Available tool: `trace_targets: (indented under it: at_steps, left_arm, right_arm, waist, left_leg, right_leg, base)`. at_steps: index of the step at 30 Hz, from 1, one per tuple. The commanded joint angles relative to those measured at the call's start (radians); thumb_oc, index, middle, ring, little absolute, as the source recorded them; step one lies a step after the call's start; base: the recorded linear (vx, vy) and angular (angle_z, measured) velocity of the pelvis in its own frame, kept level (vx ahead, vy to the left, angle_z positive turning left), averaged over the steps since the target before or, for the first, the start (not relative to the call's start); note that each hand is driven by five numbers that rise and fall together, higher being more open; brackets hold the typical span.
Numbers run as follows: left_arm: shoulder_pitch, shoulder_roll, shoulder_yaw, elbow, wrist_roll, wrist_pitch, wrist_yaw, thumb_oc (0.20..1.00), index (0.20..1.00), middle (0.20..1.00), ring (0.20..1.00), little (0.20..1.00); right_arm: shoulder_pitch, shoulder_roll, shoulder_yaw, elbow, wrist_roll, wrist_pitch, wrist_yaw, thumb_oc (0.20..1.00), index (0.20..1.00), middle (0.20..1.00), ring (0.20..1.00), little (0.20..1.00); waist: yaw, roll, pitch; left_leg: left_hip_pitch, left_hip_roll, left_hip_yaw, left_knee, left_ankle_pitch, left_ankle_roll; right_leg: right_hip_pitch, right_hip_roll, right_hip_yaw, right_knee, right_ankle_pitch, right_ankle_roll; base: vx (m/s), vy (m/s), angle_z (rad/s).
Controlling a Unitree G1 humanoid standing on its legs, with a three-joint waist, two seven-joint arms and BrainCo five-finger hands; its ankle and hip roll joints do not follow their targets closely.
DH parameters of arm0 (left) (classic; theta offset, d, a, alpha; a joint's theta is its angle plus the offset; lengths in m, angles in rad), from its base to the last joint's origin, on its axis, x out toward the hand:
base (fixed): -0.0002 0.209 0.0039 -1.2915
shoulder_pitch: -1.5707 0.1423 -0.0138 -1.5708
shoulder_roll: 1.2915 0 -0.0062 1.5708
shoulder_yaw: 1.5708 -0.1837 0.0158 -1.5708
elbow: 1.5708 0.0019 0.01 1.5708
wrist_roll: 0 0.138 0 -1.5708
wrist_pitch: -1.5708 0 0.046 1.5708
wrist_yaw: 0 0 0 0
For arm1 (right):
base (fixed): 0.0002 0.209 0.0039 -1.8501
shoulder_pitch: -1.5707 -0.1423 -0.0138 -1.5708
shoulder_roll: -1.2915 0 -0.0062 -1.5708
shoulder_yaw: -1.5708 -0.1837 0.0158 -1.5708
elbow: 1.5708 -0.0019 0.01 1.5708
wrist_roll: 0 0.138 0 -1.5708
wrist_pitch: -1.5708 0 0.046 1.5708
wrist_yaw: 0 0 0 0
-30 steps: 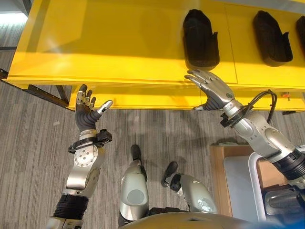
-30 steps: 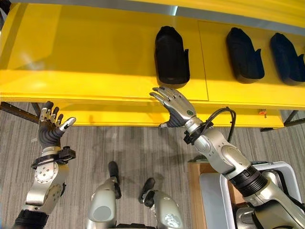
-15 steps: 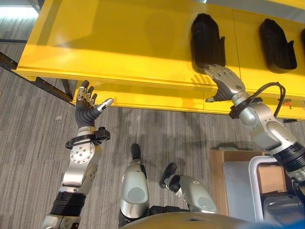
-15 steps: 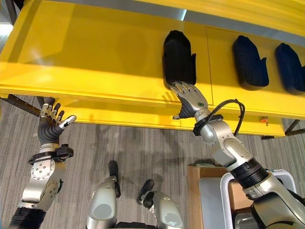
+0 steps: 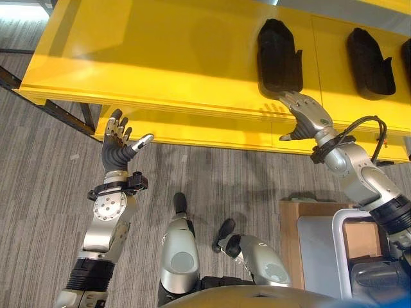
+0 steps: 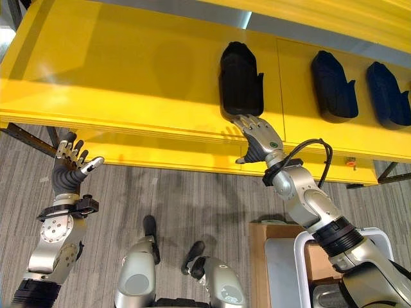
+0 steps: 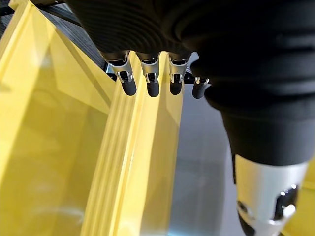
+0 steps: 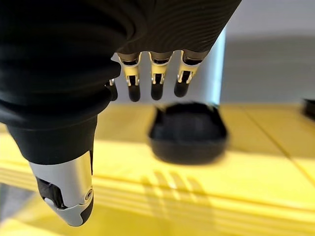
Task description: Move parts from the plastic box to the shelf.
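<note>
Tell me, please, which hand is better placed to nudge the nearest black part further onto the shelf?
The right hand: open, just short of the black part on the yellow shelf. The left hand is open, below the shelf edge, away from any part.

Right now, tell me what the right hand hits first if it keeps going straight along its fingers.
Most likely the nearest black part on the yellow shelf: the right hand points its open fingers at its near end.

Three parts (image 5: 279, 56) lie side by side on the shelf (image 5: 160, 58).
</note>
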Motion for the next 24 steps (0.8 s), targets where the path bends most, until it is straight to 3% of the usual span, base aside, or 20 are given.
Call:
trace_targets:
  at_steps: [1, 7, 16, 24]
  left_arm:
    - [0.056, 0.018, 0.011, -0.049, 0.047, -0.040, 0.021, 1.000, 1.000, 1.000, 1.000, 1.000]
    - [0.058, 0.018, 0.006, -0.056, 0.047, -0.036, 0.034, 1.000, 1.000, 1.000, 1.000, 1.000]
    - [0.045, 0.042, -0.005, -0.033, 0.044, -0.029, -0.007, 1.000, 1.000, 1.000, 1.000, 1.000]
    - [0.024, 0.041, -0.028, -0.017, 0.055, -0.024, -0.018, 1.000, 1.000, 1.000, 1.000, 1.000]
  right_arm:
    - [0.029, -0.037, -0.063, -0.095, -0.010, -0.079, -0.058, 1.000, 1.000, 1.000, 1.000, 1.000]
    - [0.072, -0.028, -0.042, -0.103, -0.023, -0.044, -0.009, 1.000, 1.000, 1.000, 1.000, 1.000]
    - [-0.020, 0.010, 0.091, 0.104, 0.049, 0.068, 0.048, 1.000, 1.000, 1.000, 1.000, 1.000]
    - [-0.067, 0.073, 0.153, 0.248, 0.026, 0.110, -0.018, 1.000, 1.000, 1.000, 1.000, 1.000]
  waist:
    - [-0.011, 0.020, -0.049]
    - [-0.012, 0.019, -0.046]
    - [0.021, 0.012, -0.037]
    - [0.040, 0.017, -0.024]
  left_leg:
    - [0.021, 0.047, 0.035, 0.014, -0.075, -0.065]
    - [0.024, 0.041, 0.021, 0.024, -0.100, -0.073]
    - [0.022, 0.048, 0.017, 0.027, -0.094, -0.075]
    - [0.014, 0.050, 0.009, 0.035, -0.090, -0.075]
  right_leg:
    - [-0.026, -0.036, 0.053, 0.040, 0.005, 0.103]
    - [-0.021, -0.038, 0.066, 0.047, -0.016, 0.111]
    - [-0.014, -0.038, 0.032, 0.057, -0.021, 0.103]
    - [-0.024, -0.044, 0.013, 0.083, -0.025, 0.097]
  base:
    - [-0.02, 0.054, -0.03]
    - [0.03, 0.012, -0.03]
    - [0.01, -0.047, 0.02]
    - [0.02, -0.024, 0.03]
